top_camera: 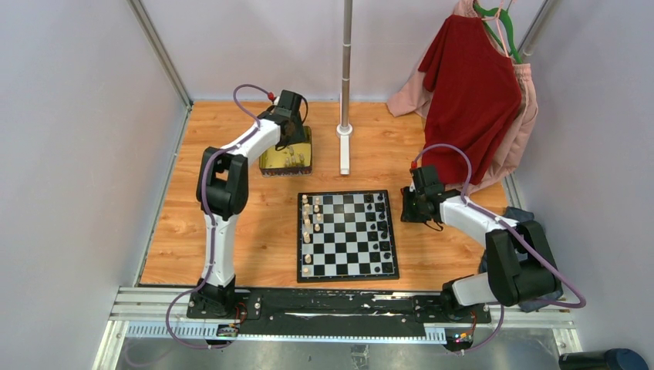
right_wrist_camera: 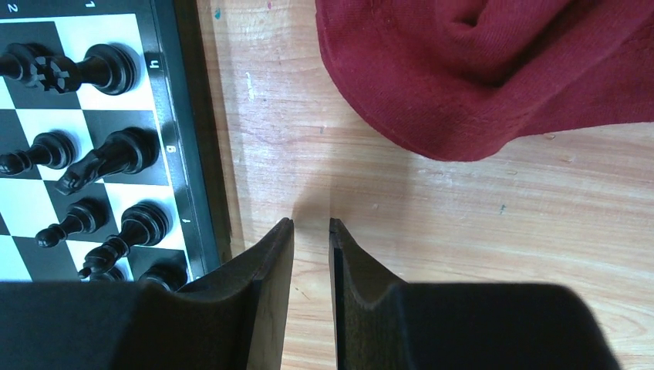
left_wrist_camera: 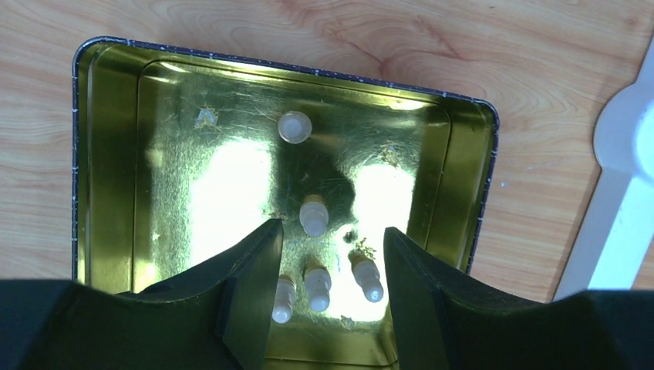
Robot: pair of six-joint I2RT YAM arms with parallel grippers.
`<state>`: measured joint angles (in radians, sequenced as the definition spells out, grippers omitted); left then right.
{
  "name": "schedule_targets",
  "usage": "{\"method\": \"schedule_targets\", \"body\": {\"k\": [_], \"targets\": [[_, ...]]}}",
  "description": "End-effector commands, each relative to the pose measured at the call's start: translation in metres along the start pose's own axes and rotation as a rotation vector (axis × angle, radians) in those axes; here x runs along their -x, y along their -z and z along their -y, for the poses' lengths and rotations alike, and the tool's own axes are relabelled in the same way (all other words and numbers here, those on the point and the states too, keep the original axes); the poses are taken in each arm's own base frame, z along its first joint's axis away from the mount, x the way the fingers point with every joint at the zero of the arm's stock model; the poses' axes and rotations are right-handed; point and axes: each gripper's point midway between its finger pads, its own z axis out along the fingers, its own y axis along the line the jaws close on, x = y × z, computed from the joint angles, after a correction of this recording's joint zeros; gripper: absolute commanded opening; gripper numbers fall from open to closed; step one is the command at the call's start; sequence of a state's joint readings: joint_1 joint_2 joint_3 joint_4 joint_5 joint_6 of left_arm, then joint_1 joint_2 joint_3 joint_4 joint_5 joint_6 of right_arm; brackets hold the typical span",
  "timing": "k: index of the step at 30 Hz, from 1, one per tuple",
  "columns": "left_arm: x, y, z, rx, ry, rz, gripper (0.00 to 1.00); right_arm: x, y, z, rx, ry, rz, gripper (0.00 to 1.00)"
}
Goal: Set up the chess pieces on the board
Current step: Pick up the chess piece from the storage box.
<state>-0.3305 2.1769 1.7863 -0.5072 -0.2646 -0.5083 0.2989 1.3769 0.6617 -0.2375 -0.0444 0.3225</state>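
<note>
The board (top_camera: 351, 231) lies flat mid-table. Pale chess pieces (top_camera: 307, 231) line its left columns and black ones (top_camera: 382, 227) its right columns. At the back left, my left gripper (top_camera: 291, 131) hangs over the gold tin (top_camera: 287, 160). In the left wrist view this gripper (left_wrist_camera: 332, 229) is open, held above several pale pieces (left_wrist_camera: 318, 289) that lie on the tin's floor (left_wrist_camera: 193, 193), and it grips none of them. My right gripper (right_wrist_camera: 311, 222) rests over bare wood just right of the board's edge (right_wrist_camera: 166, 139), beside black pieces (right_wrist_camera: 116, 150). A narrow empty gap shows between its jaws.
A red garment (top_camera: 470, 92) hangs at the back right and drapes onto the table close to my right gripper (top_camera: 407, 204). A white pole stand (top_camera: 345, 131) rises behind the board, next to the tin. Walls close in on both sides.
</note>
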Motion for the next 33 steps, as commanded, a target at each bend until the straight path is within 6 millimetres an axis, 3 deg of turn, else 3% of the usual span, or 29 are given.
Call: {"method": "schedule_targets", "body": {"k": [1, 18, 33], "targets": [[0.005, -0.009, -0.002, -0.011, 0.008, 0.008, 0.56, -0.007, -0.004, 0.001, -0.013, 0.001, -0.027, 0.28], [-0.012, -0.027, -0.007, 0.007, -0.004, -0.018, 0.52, -0.007, -0.006, 0.002, -0.018, 0.002, -0.036, 0.28], [-0.019, -0.037, -0.011, 0.029, -0.013, -0.032, 0.37, -0.007, -0.007, 0.003, -0.025, 0.004, -0.045, 0.28]]}}
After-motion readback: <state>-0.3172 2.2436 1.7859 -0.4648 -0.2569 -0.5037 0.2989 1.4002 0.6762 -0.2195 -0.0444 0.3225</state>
